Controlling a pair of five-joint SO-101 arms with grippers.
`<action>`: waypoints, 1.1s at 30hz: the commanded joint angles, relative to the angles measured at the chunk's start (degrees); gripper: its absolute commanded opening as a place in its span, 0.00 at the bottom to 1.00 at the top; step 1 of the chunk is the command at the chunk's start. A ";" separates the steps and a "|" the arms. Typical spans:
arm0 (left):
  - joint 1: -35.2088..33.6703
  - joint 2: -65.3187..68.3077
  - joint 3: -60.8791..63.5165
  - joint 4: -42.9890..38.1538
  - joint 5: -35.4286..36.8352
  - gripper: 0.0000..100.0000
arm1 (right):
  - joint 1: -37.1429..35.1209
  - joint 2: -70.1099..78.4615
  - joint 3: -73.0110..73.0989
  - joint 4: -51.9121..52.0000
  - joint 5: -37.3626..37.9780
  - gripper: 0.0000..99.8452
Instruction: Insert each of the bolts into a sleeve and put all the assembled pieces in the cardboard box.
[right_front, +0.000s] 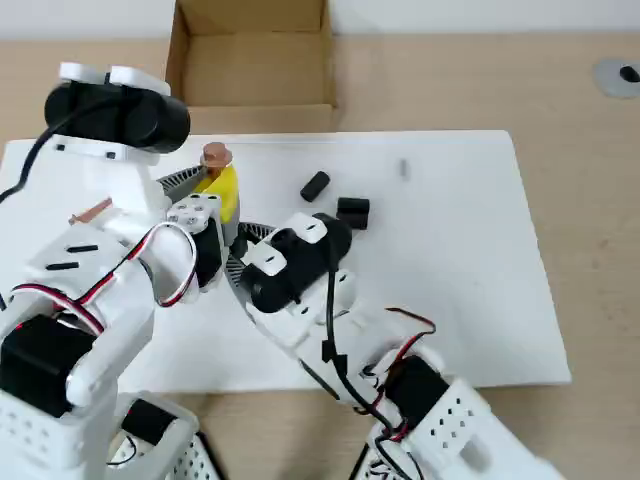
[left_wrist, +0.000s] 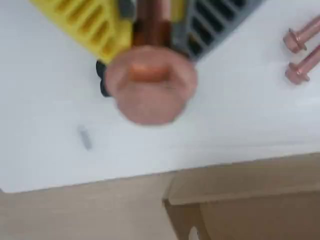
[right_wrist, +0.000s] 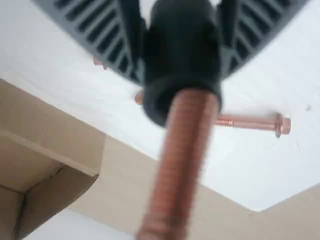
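Where bare, white mat on table.

Robotics lab bench, wooden desk, cable grommet, white work mat, exposed servo wiring

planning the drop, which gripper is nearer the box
Left. The left gripper is just short of the box's front wall; the right gripper is farther back over the mat.

copper-coloured metal bolt, faintly shiny, its shank ridged with thread; matt black plastic sleeve; dull brown cardboard box; smooth matt white sheet.
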 joint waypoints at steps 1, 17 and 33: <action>-0.97 -0.57 1.85 -3.16 -1.05 0.01 | -0.40 -1.19 -0.57 -2.02 -0.26 0.01; -0.97 -0.57 3.60 -5.27 -1.58 0.01 | -0.40 -1.01 -0.57 -2.02 -0.18 0.01; -0.35 -0.48 -0.44 1.85 -3.60 0.01 | 2.33 -1.01 -0.92 -2.11 -0.18 0.01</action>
